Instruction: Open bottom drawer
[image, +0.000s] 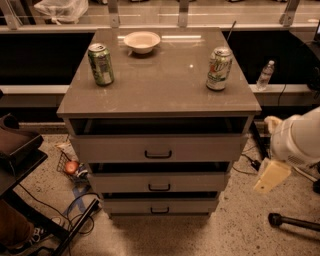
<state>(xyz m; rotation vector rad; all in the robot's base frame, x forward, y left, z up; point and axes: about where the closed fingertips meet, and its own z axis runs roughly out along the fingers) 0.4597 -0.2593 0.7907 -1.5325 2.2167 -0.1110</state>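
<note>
My gripper (270, 176), fully open, hangs right of the cabinet (160, 87), where I risk hooking the middle drawer (200, 182) instead of the bottom drawer (192, 206).

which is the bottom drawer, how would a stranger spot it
Find the grey cabinet with a white bowl on top; three drawers stack down its front. The gripper hangs right of the cabinet. The bottom drawer sits lowest, with the slimmest front and smallest handle.
</note>
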